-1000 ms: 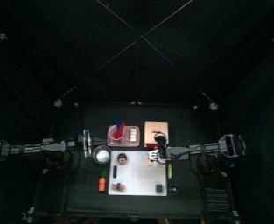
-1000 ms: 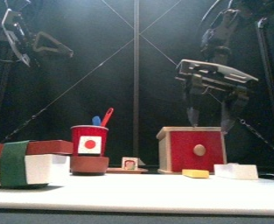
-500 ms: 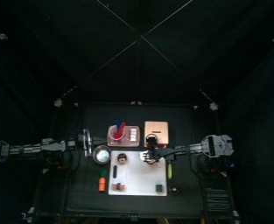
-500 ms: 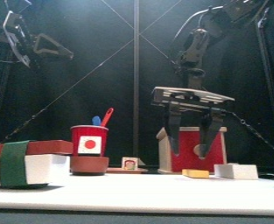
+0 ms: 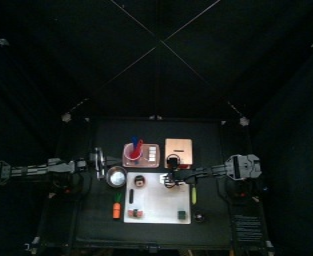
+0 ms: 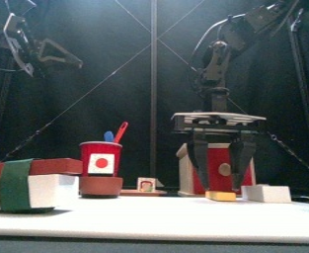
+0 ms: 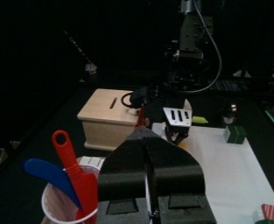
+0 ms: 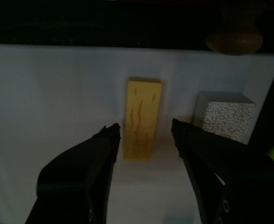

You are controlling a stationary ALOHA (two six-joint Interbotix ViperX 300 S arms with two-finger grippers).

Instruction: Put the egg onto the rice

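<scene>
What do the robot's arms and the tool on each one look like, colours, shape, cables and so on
Both arms are black, slim and jointed, with black cables looping along them. The right tool has a broad flat silver crossbar with two long, narrow black fingers hanging from it. The left tool shows two wide, dark grey-black fingers with smooth, slightly glossy faces. No coloured markings are visible on either arm.

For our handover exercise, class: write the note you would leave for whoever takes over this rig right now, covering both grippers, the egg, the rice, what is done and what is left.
Right gripper: open, pointing down, jaws on either side of the egg, not yet closed on it.
Left gripper: jaws together, empty, held still in the air at the table's left side.
Egg: lying flat on the white mat, beside the rice, in front of the box.
Done: right arm lined up over the egg.
Left: close on the egg, lift it, set it on the rice.
</scene>
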